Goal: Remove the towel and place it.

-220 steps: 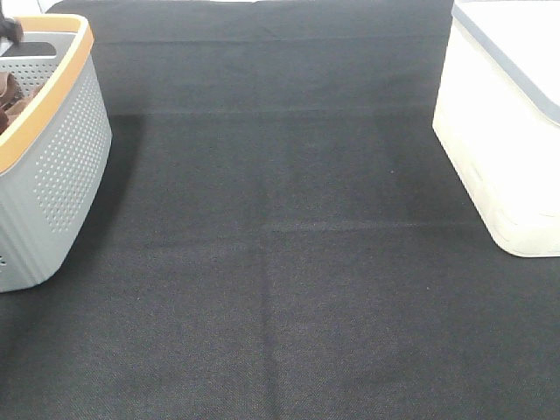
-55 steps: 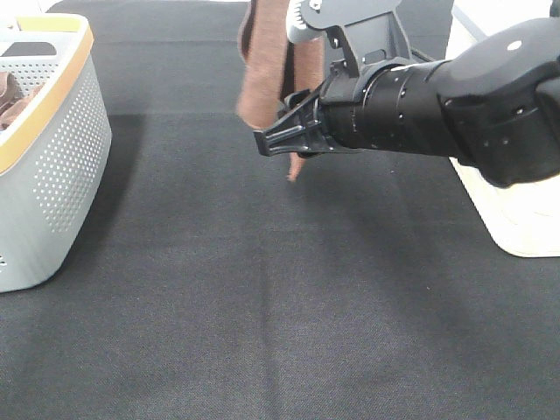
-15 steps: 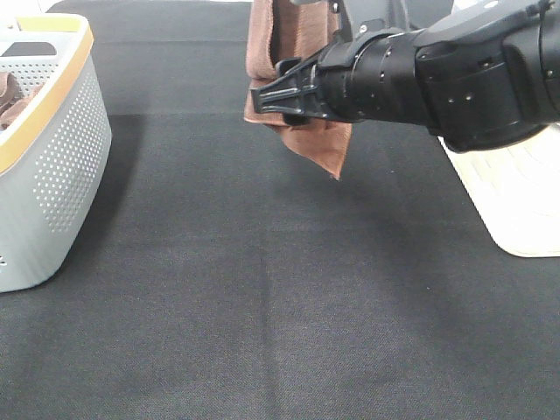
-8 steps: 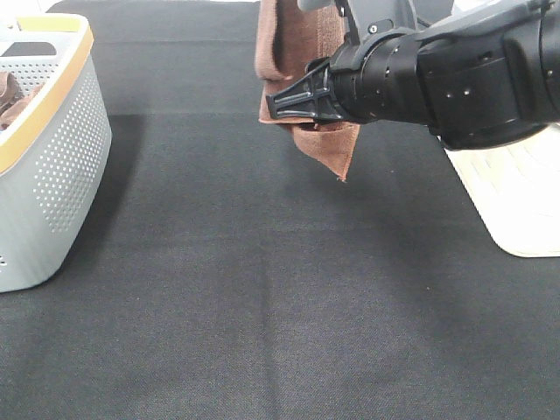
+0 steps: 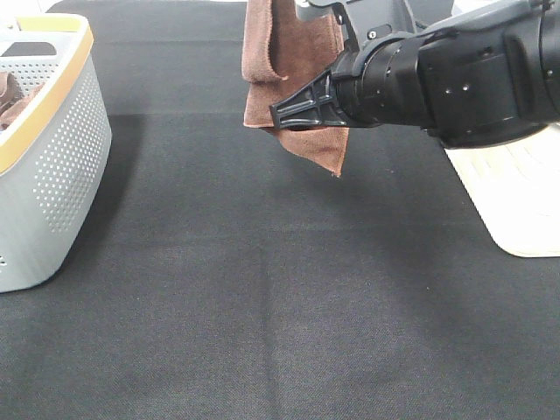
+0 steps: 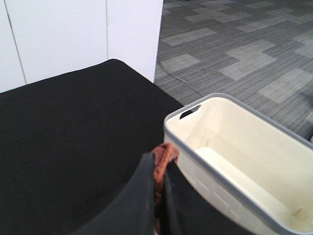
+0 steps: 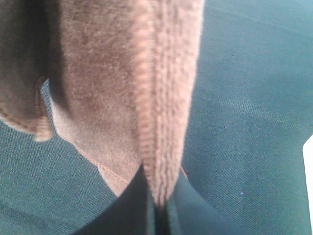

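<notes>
The reddish-brown towel hangs in folds above the black mat at the top centre of the exterior view, its lowest corner clear of the mat. My right gripper, black, reaches in from the right and is shut on the towel's lower hanging edge. The right wrist view shows the stitched hem pinched between the fingers of that gripper. My left gripper is shut on a bunch of the towel and holds it from above. Its fingertips lie beyond the top edge of the exterior view.
A grey perforated basket with an orange rim stands at the left, another brown cloth inside. A white bin stands at the right and is open and empty in the left wrist view. Black mat covers the table.
My right gripper's jaws have shut on the towel's hanging edge. The towel has swung slightly and still hangs from the left gripper.
</notes>
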